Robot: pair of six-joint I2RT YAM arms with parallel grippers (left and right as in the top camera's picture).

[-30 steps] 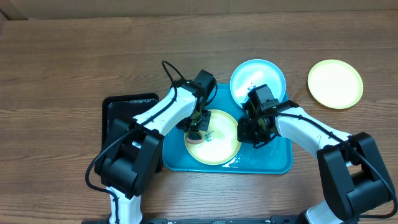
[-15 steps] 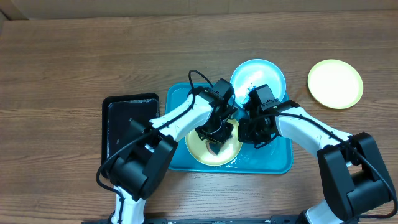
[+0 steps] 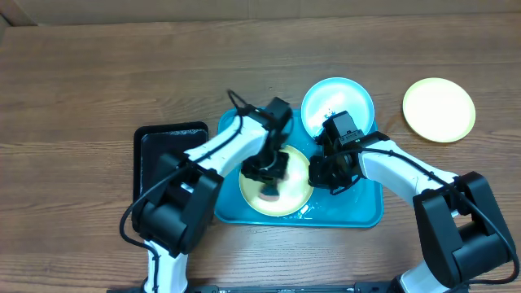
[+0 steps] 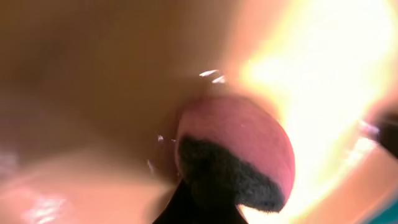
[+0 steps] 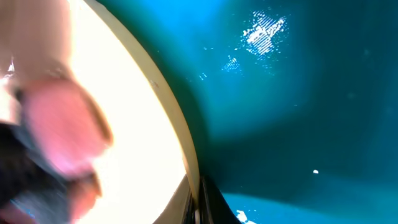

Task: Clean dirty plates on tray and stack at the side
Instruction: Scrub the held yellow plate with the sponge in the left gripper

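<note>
Left gripper [image 3: 269, 172]: closed on a pink scrub pad [image 4: 239, 155], pressing it onto the yellow-green plate [image 3: 295, 194] beneath its fingertips, to scrub.
Right gripper [image 3: 332, 172]: at that plate's rim, likely bracing it; whether it is clamped I cannot tell.
Tray [image 3: 358, 213]: under both grippers.
Blue plate [image 3: 338, 102]: just beyond the right fingers, smeared, waiting.

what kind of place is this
Probably a robotics lab bench rather than a real kitchen: two robot arms at a wooden table, working over a turquoise tray holding plates.
</note>
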